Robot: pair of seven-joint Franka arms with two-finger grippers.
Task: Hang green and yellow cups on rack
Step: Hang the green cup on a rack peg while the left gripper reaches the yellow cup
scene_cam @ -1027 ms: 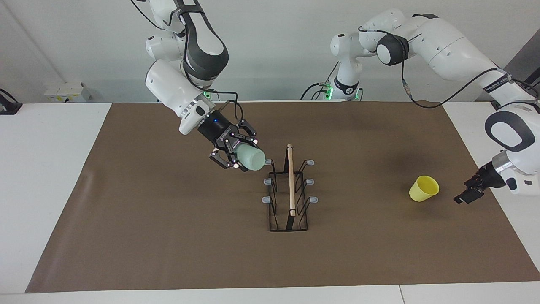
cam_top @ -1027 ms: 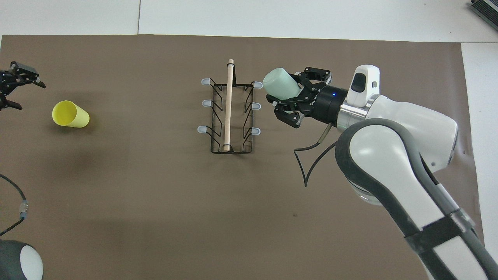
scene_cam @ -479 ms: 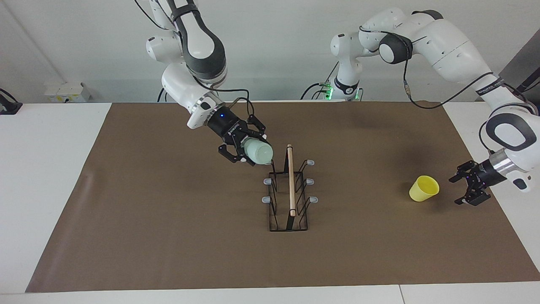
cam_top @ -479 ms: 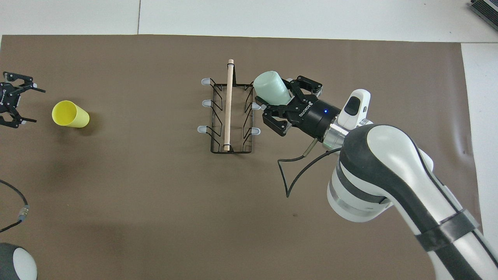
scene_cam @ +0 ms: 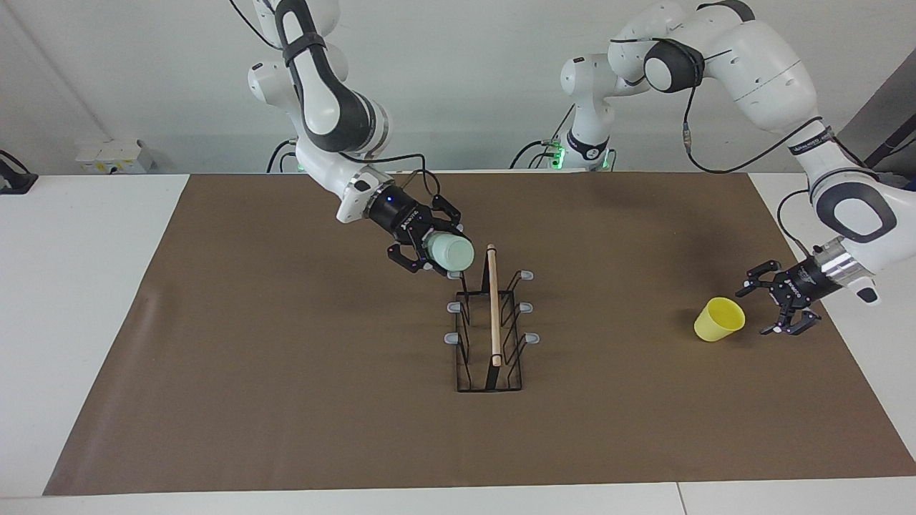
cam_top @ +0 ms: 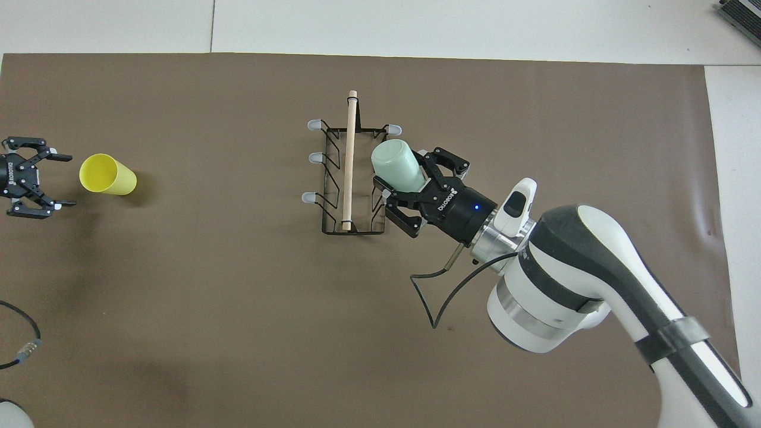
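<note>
Right gripper (scene_cam: 434, 252) grasps the green cup (scene_cam: 451, 253), held up in the air at centre frame in the facing view, just above the middle. Cup lies tilted, closed base pointing toward the rack (scene_cam: 489, 330). It is smooth pale mint plastic, tapered, without a handle. In the overhead view the same cup (cam_top: 395, 165) covers the rack's prongs on the right arm's side; the facing view puts it at the prong (scene_cam: 454, 275) nearest the robots on that side. Whether the cup touches that prong cannot be told.

The rack is thin black wire, a rectangular frame, standing at centre of the brown mat (scene_cam: 286, 372). Grey rounded tips cap the prongs that splay out from each long side. A light wooden dowel (scene_cam: 493, 304) runs along the top, round and straight.

Yellow cup (scene_cam: 718, 319): bright lemon plastic, same tapered shape, standing upright on the mat at right of the facing view, well apart from the rack, toward the left arm's end of the surface. In the overhead view its open mouth (cam_top: 97, 173) faces up.

Left gripper (scene_cam: 769, 300) has its fingers spread, holding nothing, just beside the yellow cup and not touching it.

The mat is matte brown with faint creases; it covers most of the white surface (scene_cam: 79, 286). A black cable loops from the right arm's wrist (cam_top: 443, 285). A small white box (scene_cam: 113, 155) sits at upper left of the facing view.
</note>
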